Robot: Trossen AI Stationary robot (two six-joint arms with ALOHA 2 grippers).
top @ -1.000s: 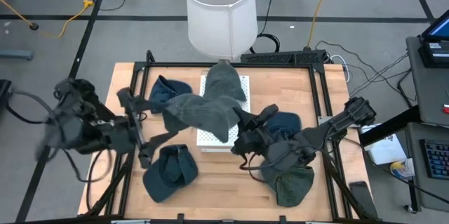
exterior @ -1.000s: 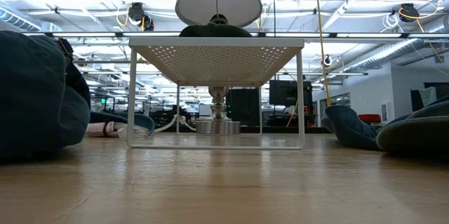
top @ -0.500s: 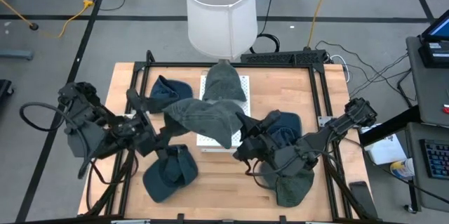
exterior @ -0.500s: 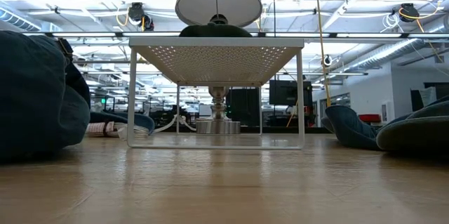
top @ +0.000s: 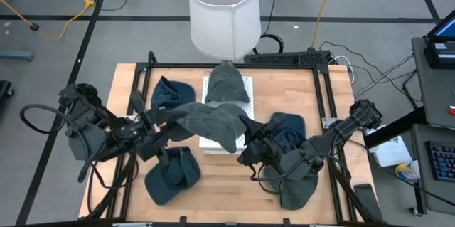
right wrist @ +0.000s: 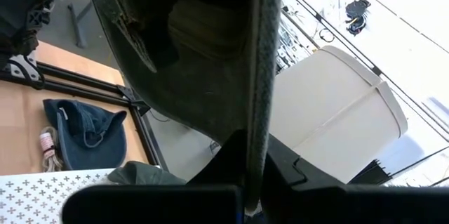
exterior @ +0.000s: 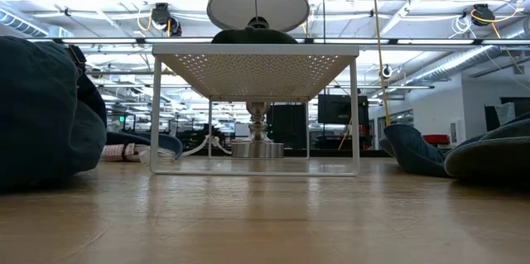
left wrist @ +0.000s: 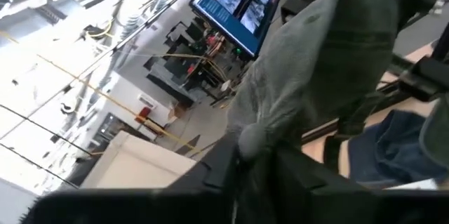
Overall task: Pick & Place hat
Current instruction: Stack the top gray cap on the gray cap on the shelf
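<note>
Above the white perforated rack (top: 226,113) at the middle of the worktop (top: 298,95), a grey-green hat (top: 210,122) hangs stretched between the two claws, clear of the rack's top. The left claw (top: 158,120), just to the rack's left, is clenched on one edge of this hat; in the left wrist view the grey cloth (left wrist: 316,62) bunches up out of its dark fingers (left wrist: 280,175). The right claw (top: 247,141), at the rack's front right corner, pinches the opposite edge, and the right wrist view shows the hat's rim (right wrist: 258,62) running straight down into its closed fingers, with the hollow inside of the hat (right wrist: 189,48) spread open beyond.

On the rack's far end lies a second grey-green hat (top: 227,83), right below the white lampshade (top: 223,10). A dark blue hat (top: 169,93) sits on the wood left of the rack, and another blue hat (top: 173,176) lies in front of the rack, to its left. To the right of the rack a further blue hat (top: 288,127) shows partly under the right arm, and a green hat (top: 297,188) lies in front of that, near the worktop's front edge.

From worktop level, the rack (exterior: 255,57) stands on thin white legs, with a dark hat (exterior: 255,36) on its top and the lamp's base (exterior: 258,144) behind it.
</note>
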